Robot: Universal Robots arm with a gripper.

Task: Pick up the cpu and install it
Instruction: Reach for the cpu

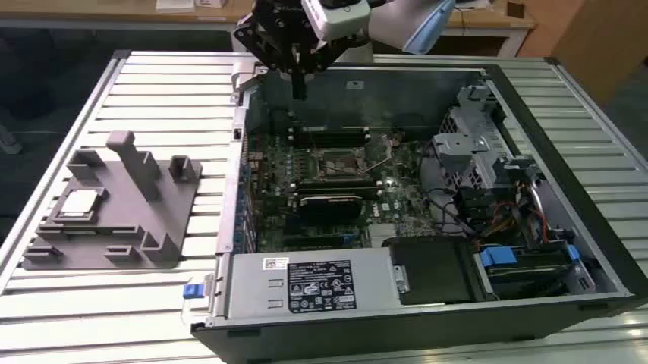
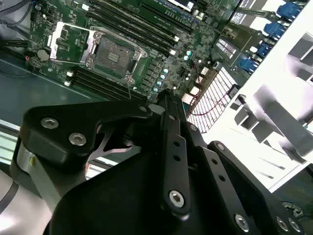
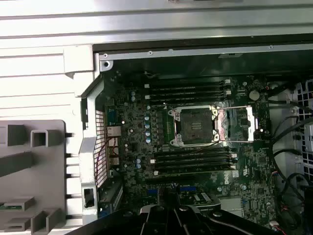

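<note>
cpu (image 1: 81,203), flat square, silver top, pale rim

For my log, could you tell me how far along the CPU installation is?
Done: the metal-framed motherboard socket stands open, empty. In hand: nothing; the black gripper hangs over the open computer case. Left: the small silver-grey square cpu lies unpicked on the grey plastic fixture tray.

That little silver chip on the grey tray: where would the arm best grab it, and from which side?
Probably by two opposite edges of the cpu, coming straight down from above. It lies flat on the grey fixture tray, so only its top and thin rim are free, and the tray's upright posts crowd a sideways approach.
</note>
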